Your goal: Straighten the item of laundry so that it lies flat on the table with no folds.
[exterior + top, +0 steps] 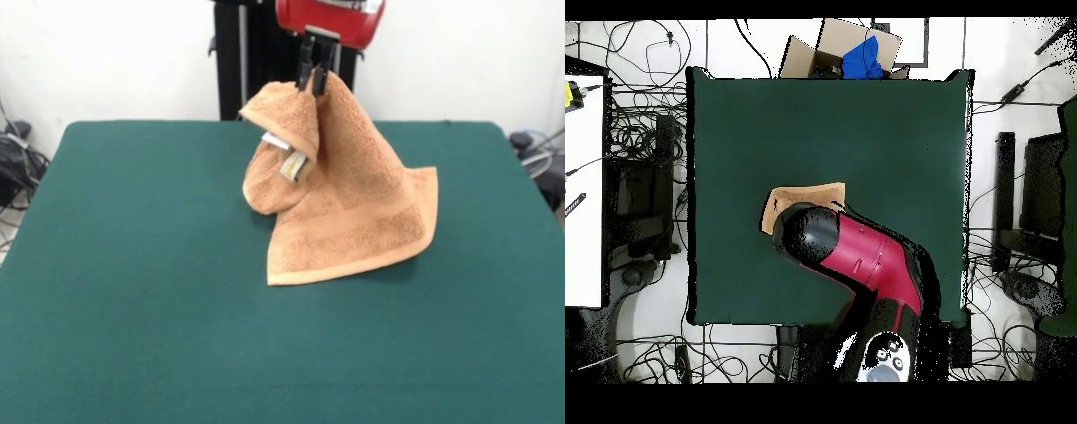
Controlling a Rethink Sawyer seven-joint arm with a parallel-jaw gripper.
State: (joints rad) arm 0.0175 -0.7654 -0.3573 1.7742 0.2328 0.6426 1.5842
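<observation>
The black two-fingered gripper (314,78) is clamped on the peak of the small light-orange terry-cloth towel (353,208), pinching it up into a tent. A folded flap with a white tag (294,165) droops beside the jaws. The lower hem rests mid-table, splayed toward the near side, with broad dark green cloth table (132,309) open all round.

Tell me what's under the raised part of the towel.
The gripper pinches the towel at its peak. Beneath hangs a folded flap with a white tag, the lower edge resting on the green table. Anything inside the tented cloth is hidden.
</observation>
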